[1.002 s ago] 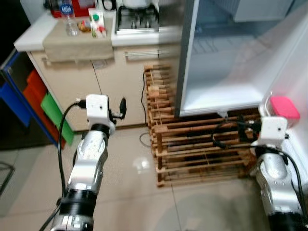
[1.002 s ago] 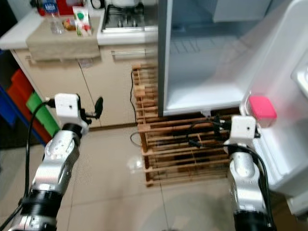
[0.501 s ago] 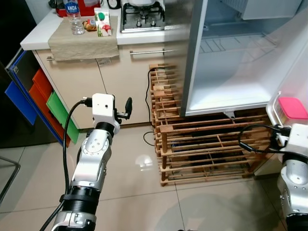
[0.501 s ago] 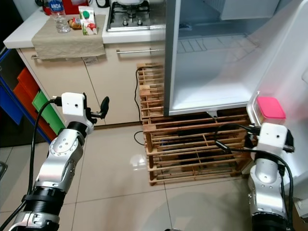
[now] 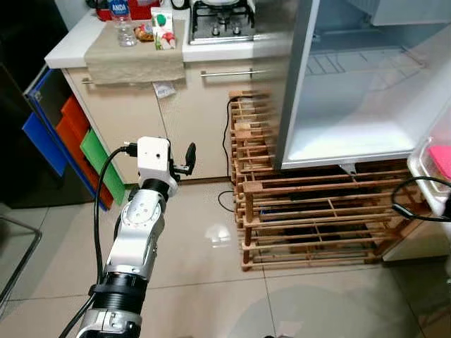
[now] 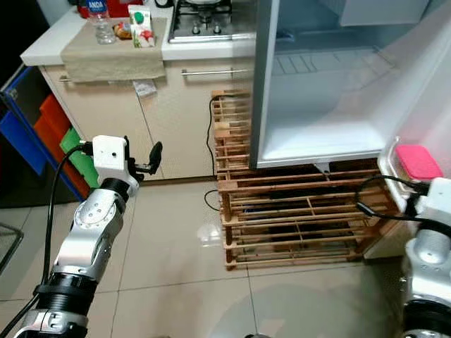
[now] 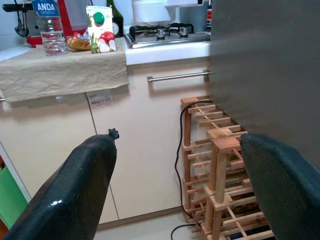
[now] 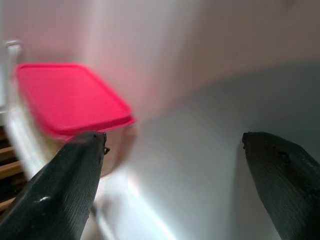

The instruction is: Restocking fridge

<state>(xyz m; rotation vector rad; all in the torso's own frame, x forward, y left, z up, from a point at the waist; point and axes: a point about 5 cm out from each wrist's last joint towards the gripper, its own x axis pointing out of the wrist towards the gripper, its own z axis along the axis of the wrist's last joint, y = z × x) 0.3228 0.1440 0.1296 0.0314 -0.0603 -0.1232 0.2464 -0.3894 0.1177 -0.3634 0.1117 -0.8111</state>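
The left gripper (image 7: 175,200) is held up in mid-air with its two black fingers (image 7: 75,195) spread wide and nothing between them, out in front of the cream cabinet (image 5: 204,120) and well to the side of the open fridge (image 5: 352,91). The right gripper (image 8: 172,190) is also spread apart and empty, pointed into the fridge door shelf (image 6: 394,169), just beside a container with a pink lid (image 6: 418,162) that sits in that shelf. The fridge stands on a wooden slatted rack (image 5: 317,218), and its lower compartment shows bare white walls and a wire shelf. On the counter to the side of the fridge, past the gas hob (image 5: 222,10), a beige cloth (image 5: 134,60) hangs over the edge; on it stand a water bottle (image 7: 50,25), a juice carton (image 7: 99,29) and some small wrapped food (image 7: 77,42) between them.
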